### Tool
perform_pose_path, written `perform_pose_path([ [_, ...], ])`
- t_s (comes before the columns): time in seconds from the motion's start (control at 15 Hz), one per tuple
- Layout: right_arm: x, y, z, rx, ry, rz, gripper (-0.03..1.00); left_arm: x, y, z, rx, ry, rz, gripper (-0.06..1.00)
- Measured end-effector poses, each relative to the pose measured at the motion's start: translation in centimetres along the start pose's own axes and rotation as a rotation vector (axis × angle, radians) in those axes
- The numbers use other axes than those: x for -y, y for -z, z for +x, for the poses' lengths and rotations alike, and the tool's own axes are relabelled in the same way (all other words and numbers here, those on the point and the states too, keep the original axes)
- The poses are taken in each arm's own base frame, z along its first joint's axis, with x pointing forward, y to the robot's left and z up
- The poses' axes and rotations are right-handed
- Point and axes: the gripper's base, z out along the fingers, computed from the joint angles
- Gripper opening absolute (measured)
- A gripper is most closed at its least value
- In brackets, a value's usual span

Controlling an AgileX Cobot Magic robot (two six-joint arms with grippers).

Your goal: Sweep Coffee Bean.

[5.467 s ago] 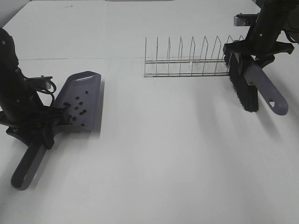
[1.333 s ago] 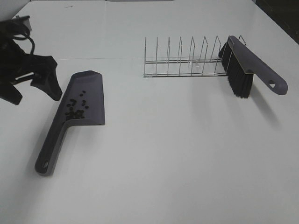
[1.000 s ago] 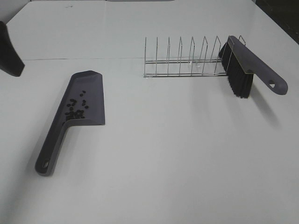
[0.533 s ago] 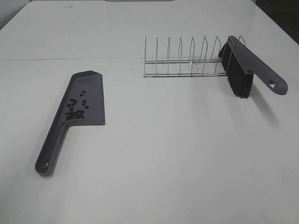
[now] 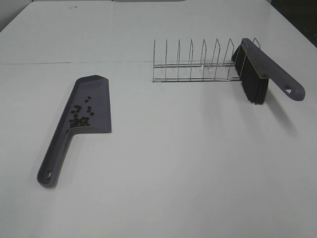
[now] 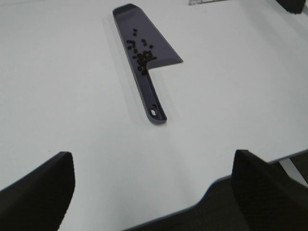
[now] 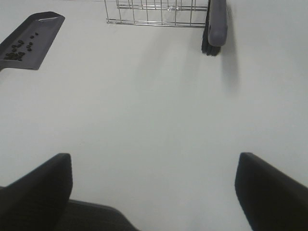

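A grey dustpan (image 5: 88,101) lies flat on the white table at the left, its handle toward the near edge. Several coffee beans (image 5: 79,117) sit in its pan near the handle. A grey brush (image 5: 260,69) with black bristles leans on the right end of the wire rack (image 5: 193,67). Neither gripper shows in the exterior view. In the left wrist view my left gripper (image 6: 151,161) is open and empty, well back from the dustpan (image 6: 144,38) and beans (image 6: 142,54). My right gripper (image 7: 151,163) is open and empty, far from the brush (image 7: 216,21) and dustpan (image 7: 30,37).
The wire rack (image 7: 154,12) stands at the back right of the table with upright dividers. The table's near edge (image 6: 202,202) shows between the left fingers in the left wrist view.
The left arm has let go of the dustpan and drawn back out of the exterior view. The right arm has left the brush on the rack and withdrawn. Dustpan and brush lie still.
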Motion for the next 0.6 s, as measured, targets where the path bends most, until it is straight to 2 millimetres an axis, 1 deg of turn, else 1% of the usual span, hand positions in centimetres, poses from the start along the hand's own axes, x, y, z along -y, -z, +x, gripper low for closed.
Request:
perform_pose_path([
  [0.07,0.0,0.0,0.0,0.0,0.0,0.0,0.77,-0.1,0.4,0.4,0.026,-0.009,-0.019,0.79],
  [0.2,0.0,0.0,0.0,0.0,0.0,-0.001,0.77,-0.2,0.3,0.5,0.026,-0.006,-0.031,0.79],
  [0.33,0.0,0.0,0.0,0.0,-0.001,-0.002,0.77,-0.3,-0.3,0.1,0.095,0.016,-0.031,0.79],
  [0.47,0.0,0.0,0.0,0.0,-0.001,-0.003,0.77,-0.3,-0.8,0.1,0.114,0.029,-0.019,0.79],
  [0.6,0.0,0.0,0.0,0.0,-0.001,-0.003,0.77,-0.3,-0.8,0.1,0.12,0.03,-0.017,0.79],
])
